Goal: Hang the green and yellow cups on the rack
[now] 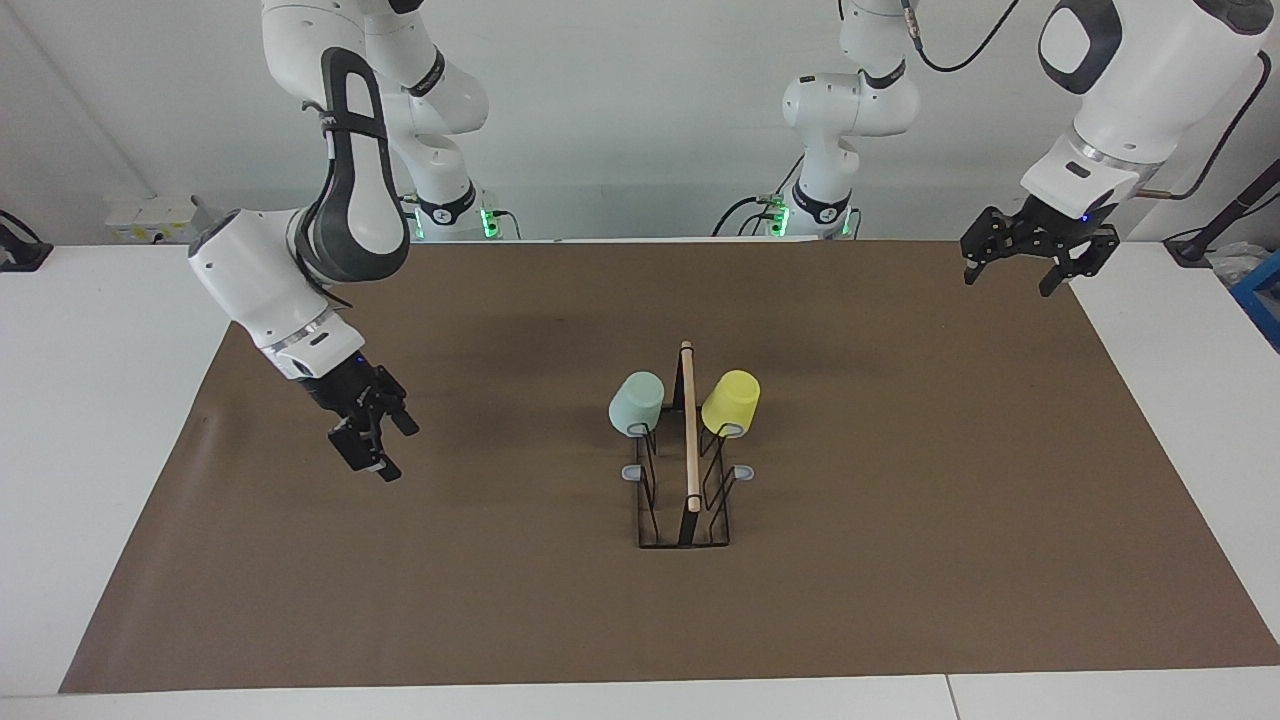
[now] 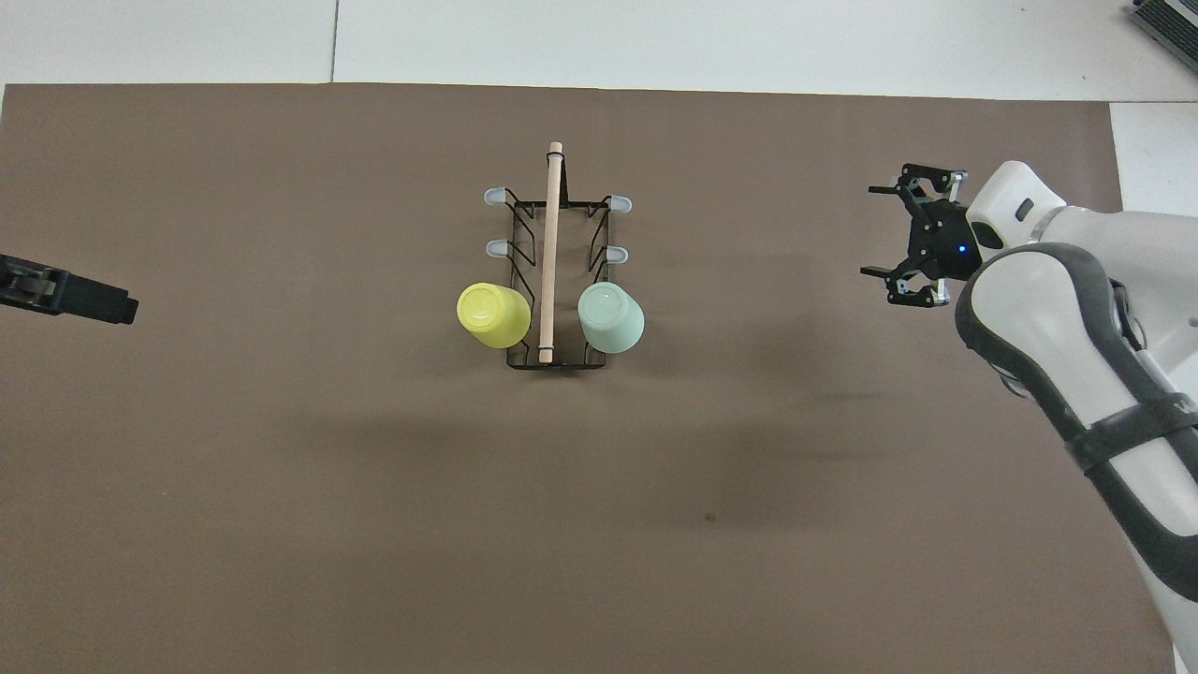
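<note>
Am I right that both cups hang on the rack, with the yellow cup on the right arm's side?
Not quite. Both cups hang on the rack, but the yellow cup is on the left arm's side; the green cup is on the right arm's side. The overhead view shows it.

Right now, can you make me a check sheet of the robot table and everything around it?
Surface: brown mat over a white table, flat.
Job's things: black wire rack with a wooden rod handle stands mid-mat; pale mint green plastic cup and bright yellow plastic cup hang upside down on its two prongs nearest the robots, one per side; four grey-tipped prongs bare.
Clutter: black ridged object at the table's corner.
Grippers: right gripper open, empty, over the mat toward the right arm's end; left gripper open, empty, waits over the mat's corner.
Cables: black cables hang at the arm bases.
Surroundings: white wall; white box behind the table.
</note>
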Controlling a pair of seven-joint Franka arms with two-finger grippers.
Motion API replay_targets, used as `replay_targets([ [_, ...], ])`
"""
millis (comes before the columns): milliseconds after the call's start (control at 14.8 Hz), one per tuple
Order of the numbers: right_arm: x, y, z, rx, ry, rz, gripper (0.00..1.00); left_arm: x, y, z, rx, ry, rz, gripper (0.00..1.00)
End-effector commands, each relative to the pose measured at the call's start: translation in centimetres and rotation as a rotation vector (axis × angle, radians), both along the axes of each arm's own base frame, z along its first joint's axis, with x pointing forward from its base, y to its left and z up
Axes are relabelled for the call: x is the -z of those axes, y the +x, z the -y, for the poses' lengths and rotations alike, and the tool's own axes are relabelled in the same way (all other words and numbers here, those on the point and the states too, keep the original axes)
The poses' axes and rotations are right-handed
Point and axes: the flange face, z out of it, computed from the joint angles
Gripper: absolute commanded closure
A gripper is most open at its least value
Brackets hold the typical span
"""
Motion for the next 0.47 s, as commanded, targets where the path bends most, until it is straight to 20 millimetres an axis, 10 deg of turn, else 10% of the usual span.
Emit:
replay_targets([
  [0, -0.7, -0.7, 1.6, -0.063, -0.097, -0.039, 0.0, -0.1, -0.9, -0.1, -0.008, 0.011, 0.003, 0.0],
  [405, -3.6, -1.9, 4.9, -0.183, -0.314, -0.092, 0.0, -0.1, -0.9, -0.1, -0.008, 0.011, 0.003, 0.0],
])
